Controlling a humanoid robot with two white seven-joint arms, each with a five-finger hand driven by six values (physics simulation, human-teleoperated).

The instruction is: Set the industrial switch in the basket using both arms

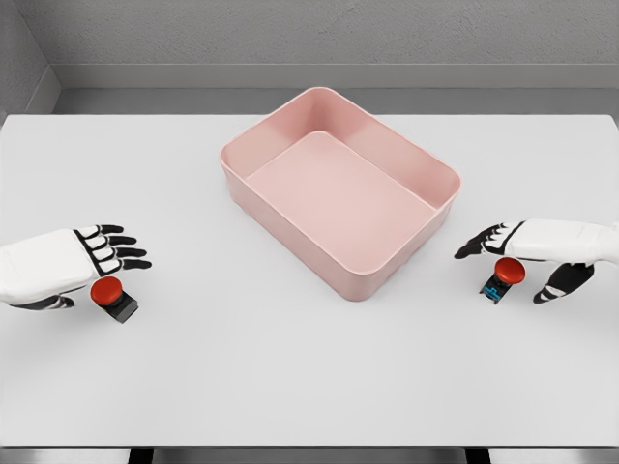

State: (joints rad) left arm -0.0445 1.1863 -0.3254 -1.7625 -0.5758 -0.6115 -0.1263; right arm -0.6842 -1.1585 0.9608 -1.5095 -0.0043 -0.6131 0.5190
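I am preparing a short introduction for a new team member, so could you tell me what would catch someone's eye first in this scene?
The pink basket stands out first, sitting empty at the middle of the white table, turned at an angle. Next come two red-capped industrial switches, one at the left by the left hand and one at the right under the right hand. Both hands hover with fingers spread, grasping nothing.

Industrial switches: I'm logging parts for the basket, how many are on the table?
2: one switch under the left hand, one switch under the right hand. None in the pink basket.
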